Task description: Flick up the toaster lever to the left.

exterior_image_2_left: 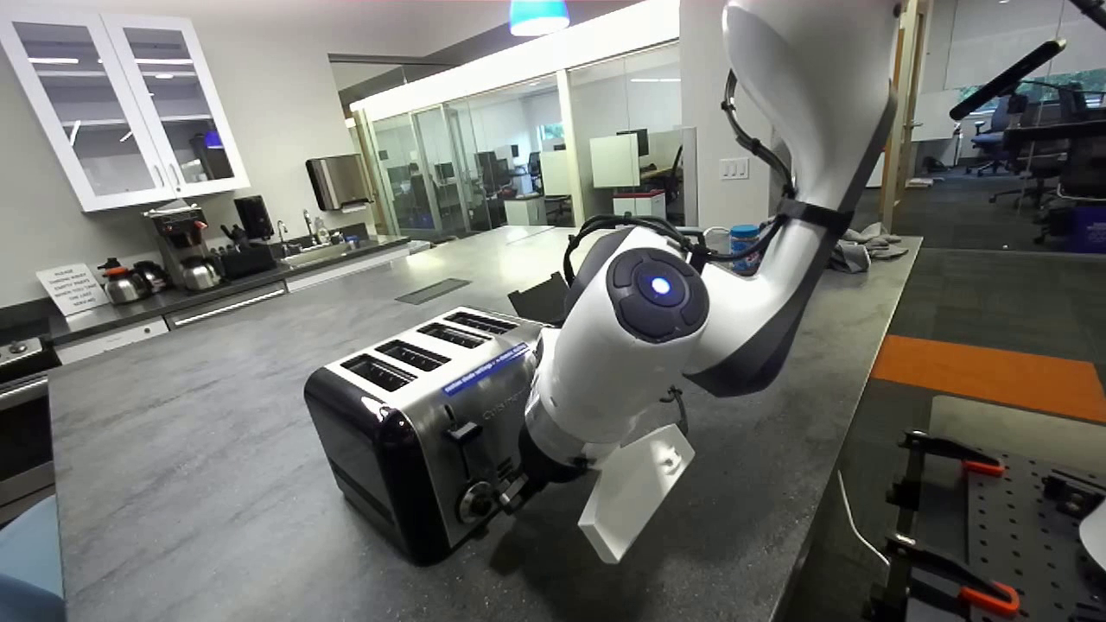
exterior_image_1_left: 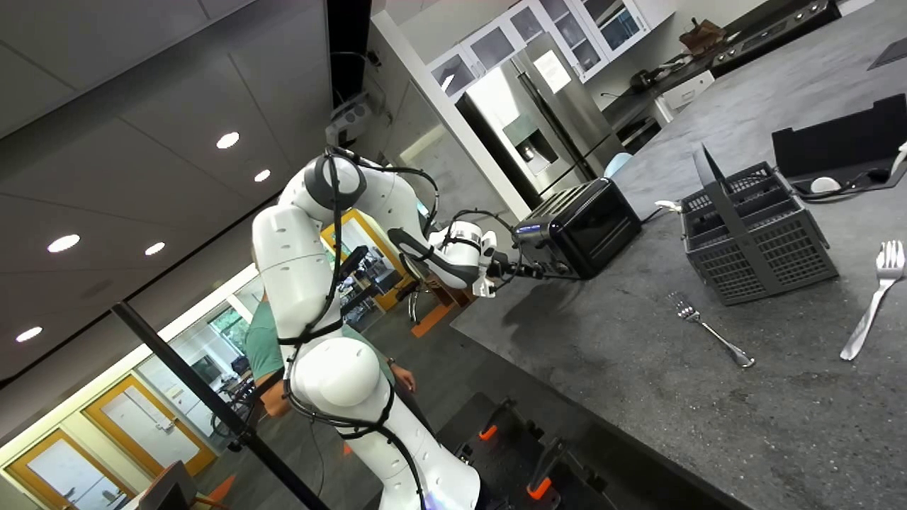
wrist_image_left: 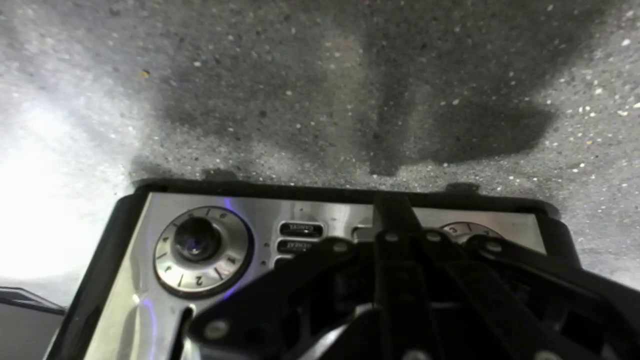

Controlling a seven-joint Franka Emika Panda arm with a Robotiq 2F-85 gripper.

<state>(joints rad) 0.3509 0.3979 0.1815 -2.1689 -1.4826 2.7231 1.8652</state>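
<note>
The toaster [exterior_image_2_left: 371,458] is a black and silver four-slot box on the grey counter. It also shows in an exterior view [exterior_image_1_left: 595,227] and the wrist view [wrist_image_left: 350,217]. One black lever [exterior_image_2_left: 465,434] shows high in its slot on the front face, above a round dial [exterior_image_2_left: 476,503]. Any other lever is hidden behind the arm. My gripper [exterior_image_2_left: 516,494] is low at the toaster's front, beside that dial. In the wrist view its fingers [wrist_image_left: 395,212] are together with nothing between them, between the two dials and right of the buttons [wrist_image_left: 301,230]. I cannot tell whether it touches the toaster.
A grey slatted rack [exterior_image_1_left: 793,251] stands on the counter beside the toaster. Two forks lie near it, one small [exterior_image_1_left: 717,338] and one larger [exterior_image_1_left: 873,308]. A black case [exterior_image_1_left: 843,138] with cables lies behind the rack. The counter edge [exterior_image_1_left: 567,400] runs along the robot's side.
</note>
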